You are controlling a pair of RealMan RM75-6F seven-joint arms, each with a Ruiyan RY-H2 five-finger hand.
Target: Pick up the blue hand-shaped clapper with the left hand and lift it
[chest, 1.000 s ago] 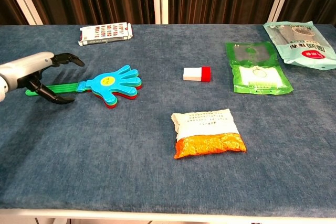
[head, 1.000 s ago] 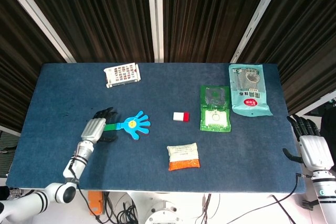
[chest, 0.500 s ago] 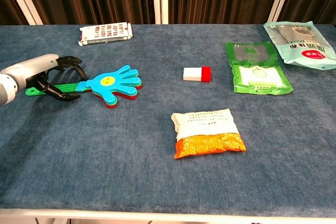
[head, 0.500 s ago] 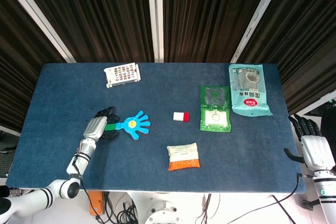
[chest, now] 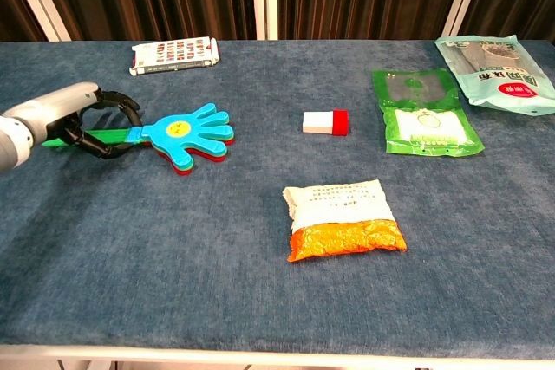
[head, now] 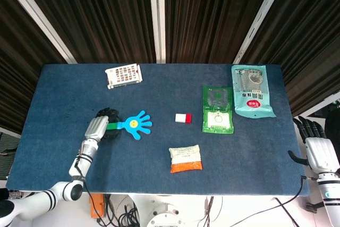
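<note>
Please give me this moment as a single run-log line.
phase: grasp | left hand: closed around clapper handle | clapper: on table | right hand: idle, off table edge

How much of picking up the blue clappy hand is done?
The left hand has reached the blue clapper, and its fingers wrap the green handle. Whether the clapper has left the table is unclear; lifting it comes next.

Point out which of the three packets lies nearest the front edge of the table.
The white-and-orange packet. It lies alone in front; the green packet and teal packet lie further back right.
</note>
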